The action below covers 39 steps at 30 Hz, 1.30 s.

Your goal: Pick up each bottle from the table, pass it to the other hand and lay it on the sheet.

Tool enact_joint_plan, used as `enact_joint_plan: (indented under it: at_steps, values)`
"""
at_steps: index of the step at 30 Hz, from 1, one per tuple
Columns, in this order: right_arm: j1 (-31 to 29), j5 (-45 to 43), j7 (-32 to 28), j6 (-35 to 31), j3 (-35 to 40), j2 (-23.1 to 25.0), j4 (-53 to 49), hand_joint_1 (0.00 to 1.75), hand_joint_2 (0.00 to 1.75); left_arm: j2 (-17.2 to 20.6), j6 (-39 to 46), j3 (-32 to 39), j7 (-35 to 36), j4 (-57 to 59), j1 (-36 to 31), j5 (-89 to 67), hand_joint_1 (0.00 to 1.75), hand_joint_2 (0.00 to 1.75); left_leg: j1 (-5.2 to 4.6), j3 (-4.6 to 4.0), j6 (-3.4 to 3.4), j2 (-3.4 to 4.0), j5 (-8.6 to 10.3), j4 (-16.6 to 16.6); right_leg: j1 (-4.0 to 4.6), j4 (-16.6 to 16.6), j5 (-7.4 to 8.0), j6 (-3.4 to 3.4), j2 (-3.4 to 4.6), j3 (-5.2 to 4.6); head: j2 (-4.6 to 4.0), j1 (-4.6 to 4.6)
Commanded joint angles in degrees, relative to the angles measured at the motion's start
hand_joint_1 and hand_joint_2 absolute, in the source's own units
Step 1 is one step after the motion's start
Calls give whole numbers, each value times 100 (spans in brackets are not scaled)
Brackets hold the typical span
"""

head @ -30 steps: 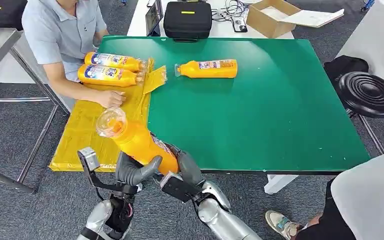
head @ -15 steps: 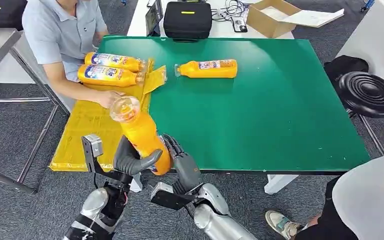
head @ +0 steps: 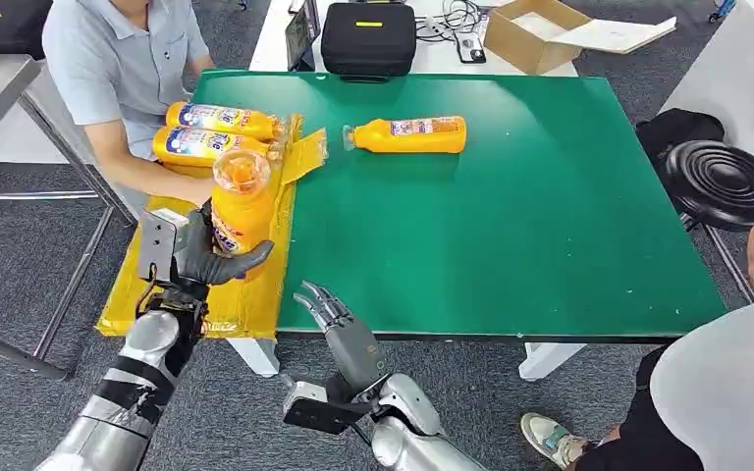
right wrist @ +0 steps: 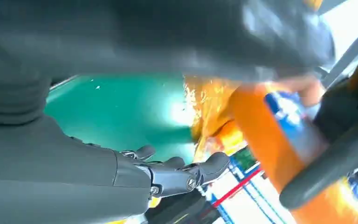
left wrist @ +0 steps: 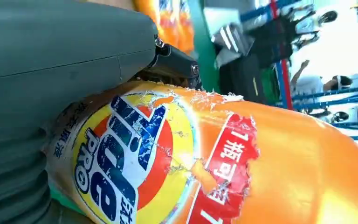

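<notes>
Readable text: held bottle's label.
On the bottle [left wrist: 242, 163] in the left hand [head: 218, 257] we read blue letters that look like "PRO" under a larger blue word, "Tide", plus white "1瓶" on the torn red patch. Small grey Chinese characters at the label edge are too small to read. Labels on the other bottles [head: 218, 132] are blurred.

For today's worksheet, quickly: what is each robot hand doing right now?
Left hand: holding an orange bottle.
Right hand: open, holding nothing.
</notes>
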Motion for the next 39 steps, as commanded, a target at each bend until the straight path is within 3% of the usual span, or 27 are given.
enact_joint_plan:
  at_steps: [1, 5, 8, 12, 17, 34, 35, 36, 39]
  values:
    - [-112, -299, -2, 144, 314, -66, -3, 0, 0, 116, 1080, -198, -78, 1742, -1123, -2199, 175, 175, 6, 30, -5, -13, -8, -1, 7, -3, -13, -10, -14, 36, 0, 0]
    - [-101, -389, -2, 313, 393, -44, -77, 0, 0, 85, 1466, -350, 1, 2333, -1465, -2928, 175, 175, 2, 16, -4, -14, -2, -2, 3, -2, -6, -8, -12, 19, 0, -2]
    - [-115, -454, -2, 475, 574, 22, -104, 0, 0, 44, 1732, -883, 483, 3738, -2244, -4183, 175, 175, 7, 27, -6, -20, -8, 2, 9, 0, -13, -11, -20, 33, 0, 0]
    - [-129, -505, -2, 641, 783, 119, -97, 0, 0, -91, 1170, -1167, 978, 4915, -2830, -4768, 175, 175, 3, 15, -5, -18, 1, 0, 6, 0, -6, -6, -16, 18, 0, -2]
    - [-52, -617, -2, 855, 1010, 111, -386, 0, 0, -103, 635, -1106, 1460, 5284, -3024, -4836, 175, 175, 5, 24, -4, -9, -6, 2, 7, 1, -10, -6, -11, 26, 0, 0]
    - [-87, -697, -2, 982, 1227, 141, -317, 0, 0, -60, 11, -874, 1732, 5405, -3009, -4764, 175, 175, 4, 19, -5, -1, -7, 3, 5, 3, -9, -7, -2, 19, 0, 0]
    - [-90, -712, -2, 1004, 1241, 144, -309, 0, 0, -75, -29, -819, 1691, 5396, -2993, -4716, 59, 175, 6, 28, -6, -1, -11, 3, 7, 2, -14, -9, -3, 30, 0, 0]
    - [-90, -730, -2, 998, 1275, 134, -326, 0, 0, -91, -127, -679, 1603, 5376, -2978, -4592, 0, 175, 6, 24, -6, 0, -9, 2, 7, 1, -10, -8, -1, 25, 0, 0]
    - [-105, -753, -2, 1004, 1329, 140, -301, 0, 0, -163, -375, -287, 1208, 5272, -2945, -4185, 0, 175, 5, 20, -5, -2, -5, -1, 6, -1, -8, -6, -3, 21, 0, 0]
